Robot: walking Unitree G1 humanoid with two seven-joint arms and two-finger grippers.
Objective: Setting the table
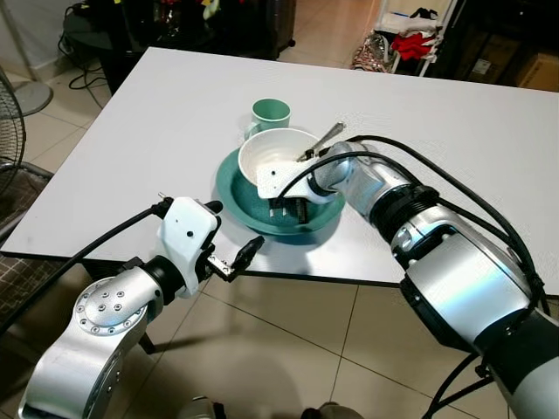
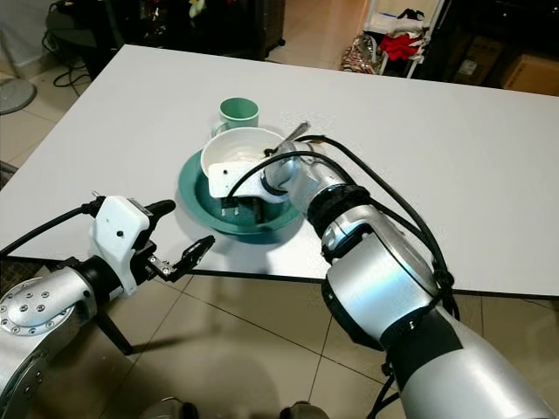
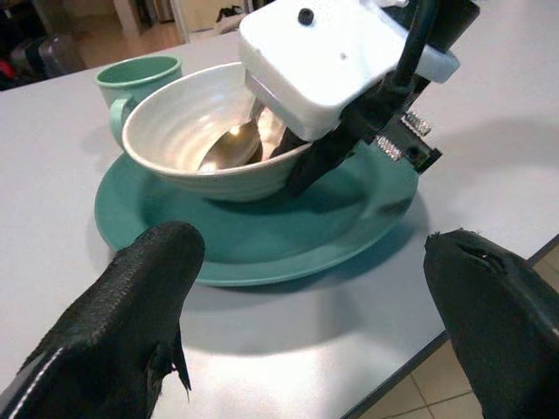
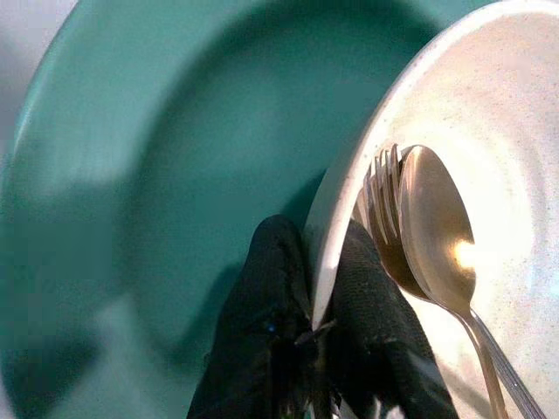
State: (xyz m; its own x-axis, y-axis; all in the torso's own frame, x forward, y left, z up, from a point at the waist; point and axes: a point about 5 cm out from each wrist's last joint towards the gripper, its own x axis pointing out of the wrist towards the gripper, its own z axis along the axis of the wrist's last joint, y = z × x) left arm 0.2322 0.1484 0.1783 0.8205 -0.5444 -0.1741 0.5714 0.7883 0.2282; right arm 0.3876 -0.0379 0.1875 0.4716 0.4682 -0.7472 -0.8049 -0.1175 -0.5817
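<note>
White ceramic bowl [image 1: 278,160] sits on a round teal plate [image 1: 262,209], near the front edge of the white rectangular tabletop [image 1: 157,113], about mid-length. Inside the bowl: a metal spoon [image 4: 437,227] and a metal fork [image 4: 382,196], heads side by side, handles leaning out over the far rim. A teal ceramic mug [image 1: 270,114] stands just behind the bowl, close beside the plate's far edge.

Right gripper [image 4: 316,301] pinches the bowl's near wall: one black finger inside, one outside, jaws closed on the rim.

Left gripper [image 3: 323,305] hangs off the front edge over tiled floor [image 1: 288,349], jaws spread wide, holding nothing, aimed at the plate.
</note>
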